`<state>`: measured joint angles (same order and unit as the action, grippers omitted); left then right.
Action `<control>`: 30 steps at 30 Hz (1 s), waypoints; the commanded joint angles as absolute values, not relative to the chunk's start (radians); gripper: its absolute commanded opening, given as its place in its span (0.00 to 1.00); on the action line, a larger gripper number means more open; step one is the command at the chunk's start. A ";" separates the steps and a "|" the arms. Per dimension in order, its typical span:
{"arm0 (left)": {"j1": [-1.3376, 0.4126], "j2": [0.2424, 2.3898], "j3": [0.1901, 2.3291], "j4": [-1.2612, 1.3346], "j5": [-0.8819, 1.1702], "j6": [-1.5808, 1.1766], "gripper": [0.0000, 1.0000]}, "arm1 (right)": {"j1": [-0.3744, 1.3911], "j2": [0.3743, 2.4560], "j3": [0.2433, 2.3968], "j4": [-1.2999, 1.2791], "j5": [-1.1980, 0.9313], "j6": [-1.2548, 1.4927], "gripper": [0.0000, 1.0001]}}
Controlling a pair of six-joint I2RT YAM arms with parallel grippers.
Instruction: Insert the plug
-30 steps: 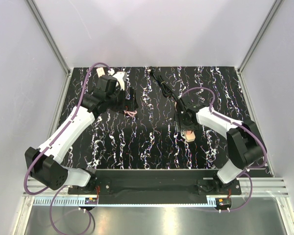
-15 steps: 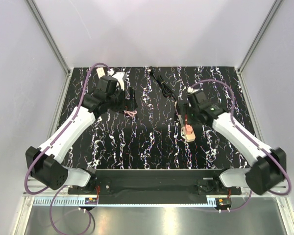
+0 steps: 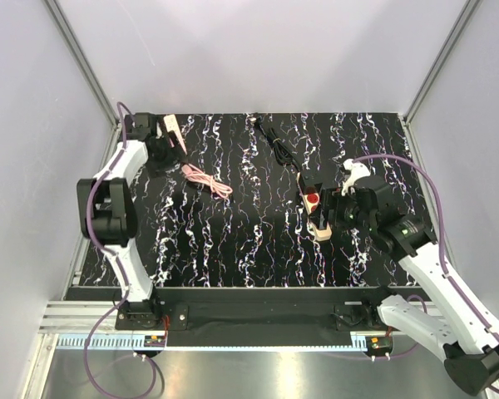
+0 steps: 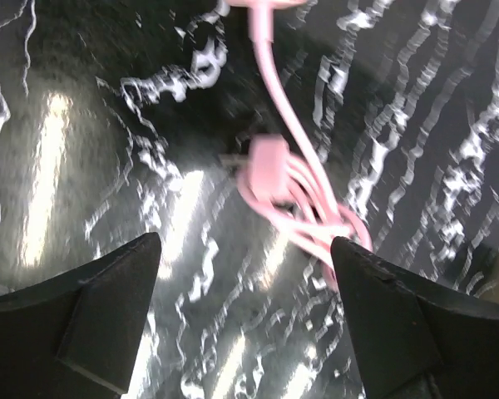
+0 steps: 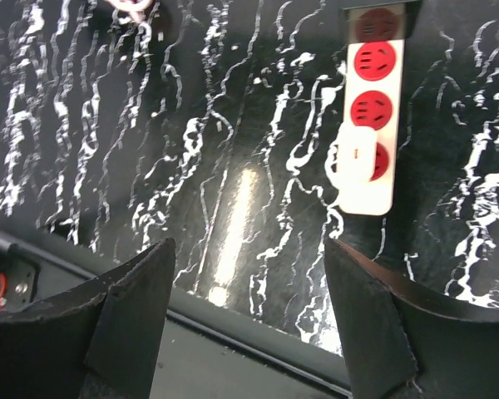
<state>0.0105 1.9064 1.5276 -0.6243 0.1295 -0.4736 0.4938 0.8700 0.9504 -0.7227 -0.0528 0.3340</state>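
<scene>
Both grippers are seen spread wide, with nothing clasped in either. Beneath the left gripper (image 4: pixel 243 249), the pink plug (image 4: pixel 266 158) is spotted lying on the black marbled table (image 4: pixel 83 125), just ahead of the fingertips. Its pink cable (image 4: pixel 308 216) is coiled toward the right-hand finger. Over at the right gripper (image 5: pixel 249 249), the white power strip (image 5: pixel 366 191) is framed ahead and toward the right-hand finger, red sockets (image 5: pixel 374 60) facing up, untouched. A black cord (image 3: pixel 276 145) is laid out beyond the strip's far end.
</scene>
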 commanded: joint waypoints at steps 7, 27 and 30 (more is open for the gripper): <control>0.034 2.143 1.680 -0.546 0.256 -0.492 0.88 | 0.502 0.796 0.934 -0.689 -0.092 0.330 0.79; -0.052 1.838 1.283 -0.427 0.201 -0.633 0.25 | 0.502 0.830 0.968 -0.718 0.080 0.344 0.82; -0.109 1.758 1.183 -0.405 0.183 -0.664 0.25 | 0.502 0.824 0.956 -0.719 0.178 0.369 0.83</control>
<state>-0.0334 1.8576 1.2552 -0.4072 0.1951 -0.6315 0.4957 0.8368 0.9253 -0.7303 0.0555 0.3401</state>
